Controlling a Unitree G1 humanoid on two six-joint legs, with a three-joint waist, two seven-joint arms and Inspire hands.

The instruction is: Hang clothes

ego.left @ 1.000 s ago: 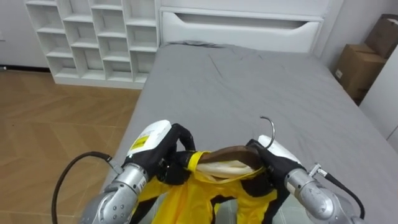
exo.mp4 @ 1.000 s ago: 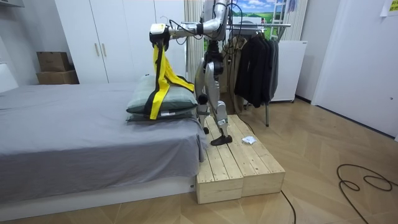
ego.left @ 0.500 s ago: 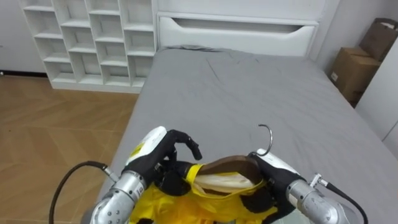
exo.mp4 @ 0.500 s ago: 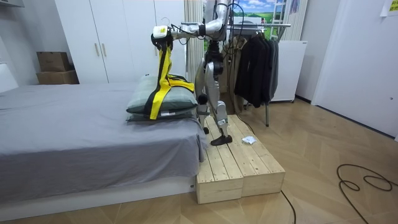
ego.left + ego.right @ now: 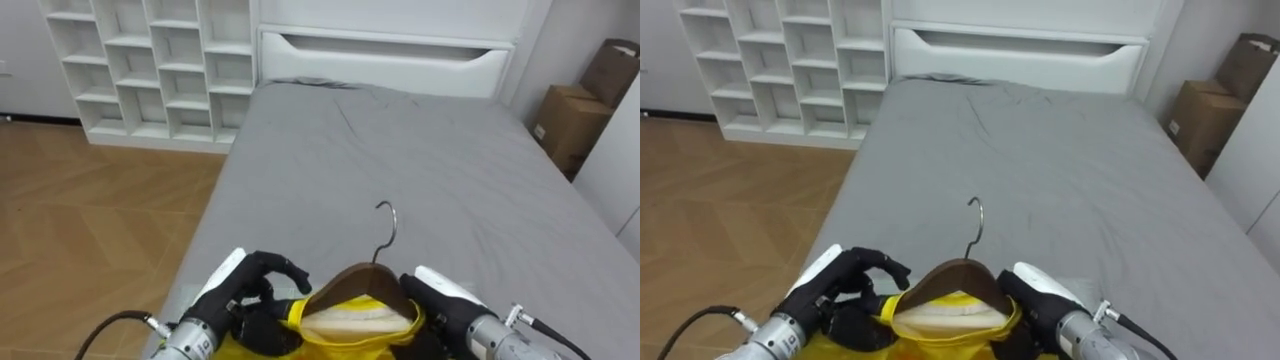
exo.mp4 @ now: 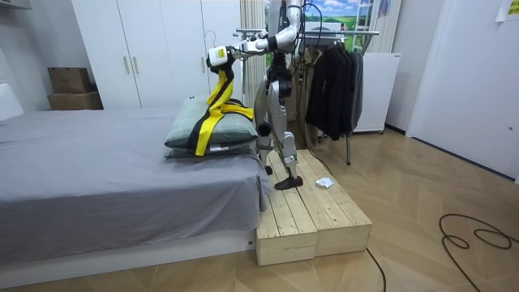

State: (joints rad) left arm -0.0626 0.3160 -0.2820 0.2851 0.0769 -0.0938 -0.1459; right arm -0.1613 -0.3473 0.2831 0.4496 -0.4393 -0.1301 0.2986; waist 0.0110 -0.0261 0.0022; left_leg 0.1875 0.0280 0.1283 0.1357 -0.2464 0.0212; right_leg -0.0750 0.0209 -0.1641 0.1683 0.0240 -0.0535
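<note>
While the robot stands on the platform [image 6: 312, 212] by the bed [image 5: 420, 160], its left hand [image 5: 248, 292] and right hand [image 5: 440, 298] each clutch a shoulder of the yellow top [image 5: 345, 342], raised on its hanger [image 5: 362, 283].

Above the bed's [image 5: 420, 150] near end, a wooden hanger [image 5: 358, 287] stands with its wire hook up and a yellow garment [image 5: 352, 340] draped on it. The left robot hand [image 5: 245, 295] curls its fingers into the garment at the hanger's left end. The right robot hand [image 5: 440, 300] grips the garment at its right end. A white shelf [image 5: 150, 70] stands left of the bed, and boxes [image 5: 565, 120] stand to its right.
</note>
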